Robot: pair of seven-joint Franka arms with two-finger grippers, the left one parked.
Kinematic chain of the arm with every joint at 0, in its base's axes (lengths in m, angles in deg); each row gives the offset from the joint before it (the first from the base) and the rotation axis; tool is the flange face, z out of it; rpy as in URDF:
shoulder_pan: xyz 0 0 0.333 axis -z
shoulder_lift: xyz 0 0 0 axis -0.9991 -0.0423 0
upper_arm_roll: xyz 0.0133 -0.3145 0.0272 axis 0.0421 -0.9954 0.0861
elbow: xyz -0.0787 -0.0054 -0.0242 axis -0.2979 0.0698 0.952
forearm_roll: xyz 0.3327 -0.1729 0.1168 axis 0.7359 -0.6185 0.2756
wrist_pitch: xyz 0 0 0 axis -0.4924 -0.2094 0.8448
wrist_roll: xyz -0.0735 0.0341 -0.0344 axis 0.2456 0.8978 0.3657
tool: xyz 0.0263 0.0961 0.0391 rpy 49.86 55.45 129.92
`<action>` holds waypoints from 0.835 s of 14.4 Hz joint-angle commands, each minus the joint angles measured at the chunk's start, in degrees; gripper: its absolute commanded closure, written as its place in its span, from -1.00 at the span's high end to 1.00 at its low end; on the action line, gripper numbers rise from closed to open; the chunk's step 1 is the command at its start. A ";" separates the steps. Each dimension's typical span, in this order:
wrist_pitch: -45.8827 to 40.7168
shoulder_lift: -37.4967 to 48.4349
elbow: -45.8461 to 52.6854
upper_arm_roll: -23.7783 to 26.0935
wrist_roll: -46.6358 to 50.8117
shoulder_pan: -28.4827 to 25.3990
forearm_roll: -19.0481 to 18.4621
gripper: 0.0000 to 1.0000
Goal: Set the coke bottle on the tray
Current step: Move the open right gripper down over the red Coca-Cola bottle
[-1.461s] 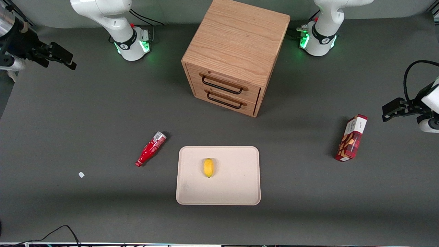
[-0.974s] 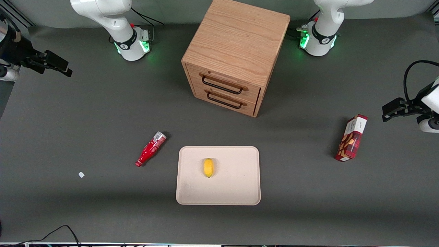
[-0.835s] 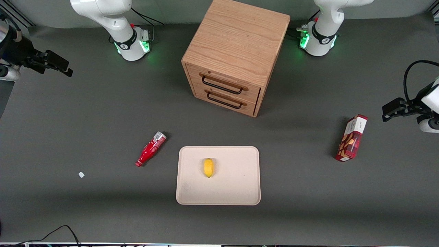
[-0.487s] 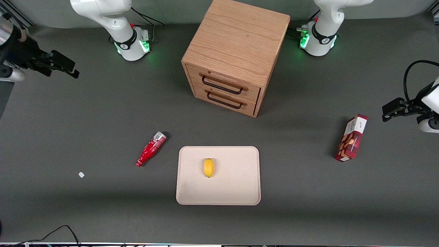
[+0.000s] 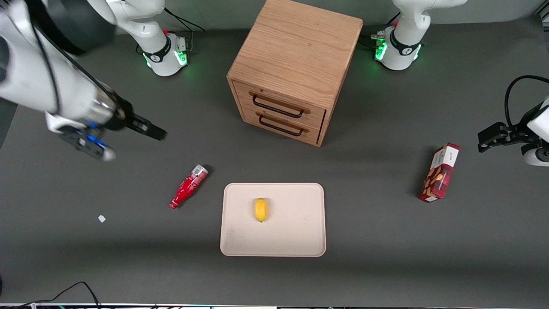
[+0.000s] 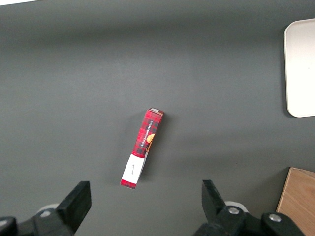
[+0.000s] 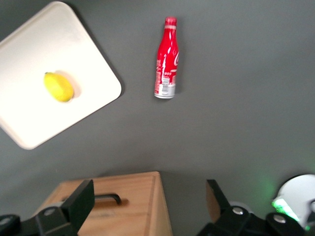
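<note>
So pincer [image 5: 150, 130] open, above table; coke bottle [image 5: 188, 186] lying beside tray [image 5: 296, 240].

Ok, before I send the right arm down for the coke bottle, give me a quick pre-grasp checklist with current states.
1. Coke bottle lying flat on the table, free of neighbours: ok.
2. Gripper above the bottle: not ok, it hangs over the table farther from the front camera than the bottle.
3. Fingers open: ok, spread wide and empty in the right wrist view.
4. Tray has bare space: ok, only a lemon near its middle.
5. Bottle beside the tray, not touching: ok.
6. Drawer cabinet clear of the descent: ok.
</note>
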 commanded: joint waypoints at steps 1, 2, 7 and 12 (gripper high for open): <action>7.54 -6.73 -4.26 0.82 5.69 -0.10 -2.77 1.00; 11.23 -8.14 -6.54 0.74 5.78 -0.02 -3.82 1.00; 29.34 -14.30 -17.71 -1.10 5.78 0.69 -9.36 1.00; 37.44 -18.69 -19.31 -1.81 5.87 0.69 -9.99 1.00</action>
